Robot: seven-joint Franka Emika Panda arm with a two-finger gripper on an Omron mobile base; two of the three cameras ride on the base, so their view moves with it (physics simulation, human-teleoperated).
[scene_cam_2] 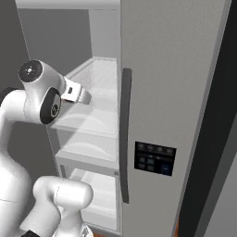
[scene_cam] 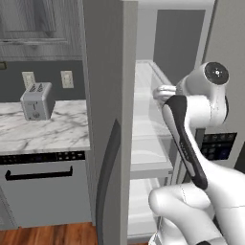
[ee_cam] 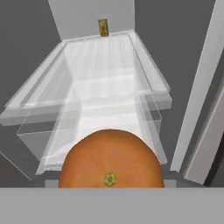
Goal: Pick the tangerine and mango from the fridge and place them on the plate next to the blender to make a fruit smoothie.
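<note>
The tangerine (ee_cam: pixel 110 159), plain orange with a small green stem mark, looms at the bottom of the hand view and hides the fingertips. It hangs in the air before the fridge's glass shelves (ee_cam: pixel 105 83), so my gripper (scene_cam: pixel 159 92) is shut on it. The hand sits at the mouth of the open fridge (scene_cam: pixel 107 95), level with the upper shelf, and its wrist (scene_cam_2: pixel 78 95) pokes past the door edge in the right base view. The mango, the plate and the blender are out of view.
A small yellow-orange jar (ee_cam: pixel 103 27) stands at the back of the upper shelf. Fridge doors flank the arm: an open one on the left (scene_cam: pixel 106 143), and a shut one with a dark control panel (scene_cam_2: pixel 155 158) on the right. A silver toaster (scene_cam: pixel 37 100) stands on the marble counter (scene_cam: pixel 43 131) to the left.
</note>
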